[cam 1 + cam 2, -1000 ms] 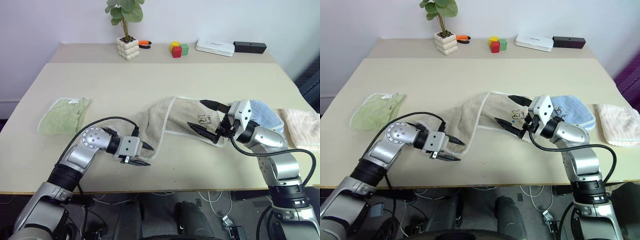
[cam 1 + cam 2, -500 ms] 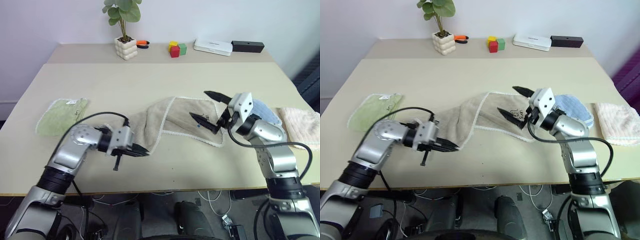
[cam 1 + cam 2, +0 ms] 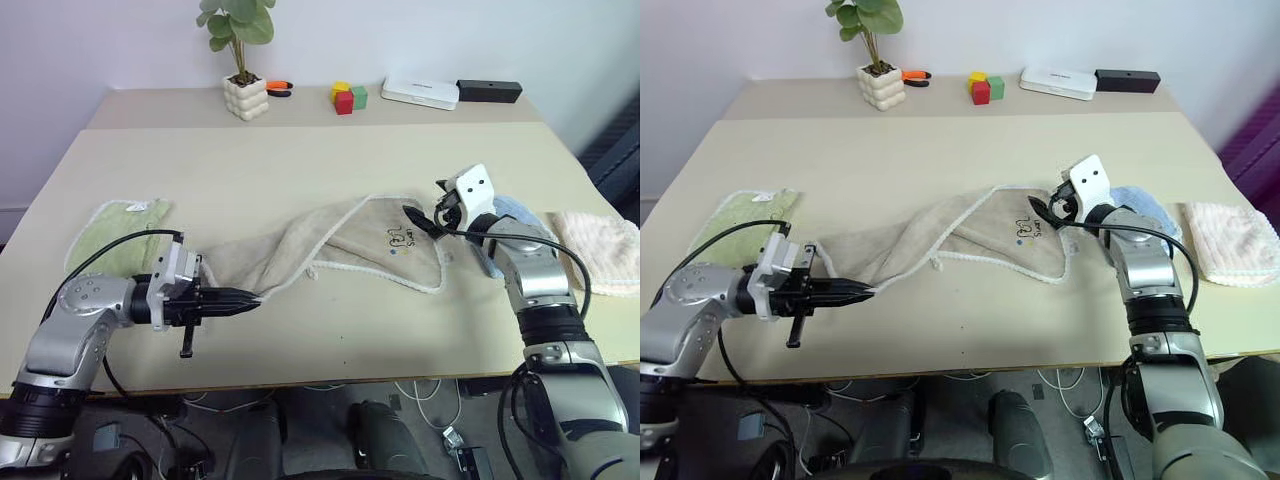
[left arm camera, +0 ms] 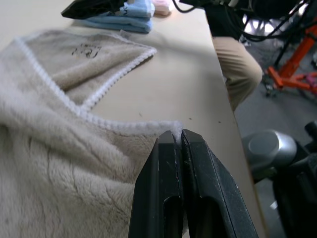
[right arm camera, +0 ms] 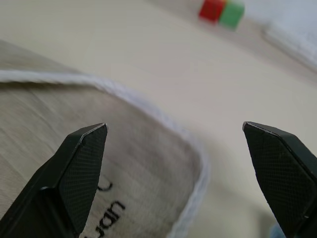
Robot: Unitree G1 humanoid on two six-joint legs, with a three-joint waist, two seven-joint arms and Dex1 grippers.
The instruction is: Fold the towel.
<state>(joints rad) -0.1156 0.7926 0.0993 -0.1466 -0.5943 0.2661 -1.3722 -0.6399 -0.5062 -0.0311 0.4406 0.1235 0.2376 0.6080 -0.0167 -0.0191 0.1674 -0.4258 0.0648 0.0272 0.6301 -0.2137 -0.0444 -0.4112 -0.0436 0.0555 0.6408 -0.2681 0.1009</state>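
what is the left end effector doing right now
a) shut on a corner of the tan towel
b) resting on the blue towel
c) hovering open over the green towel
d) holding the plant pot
a: the left end effector is shut, with the tan towel's white-edged corner pinched between its fingers.

Fluffy terry-cloth towel [image 3: 380,235], matt table [image 3: 300,160]

A beige table [image 3: 300,160] stands against a plain white wall [image 3: 120,40].
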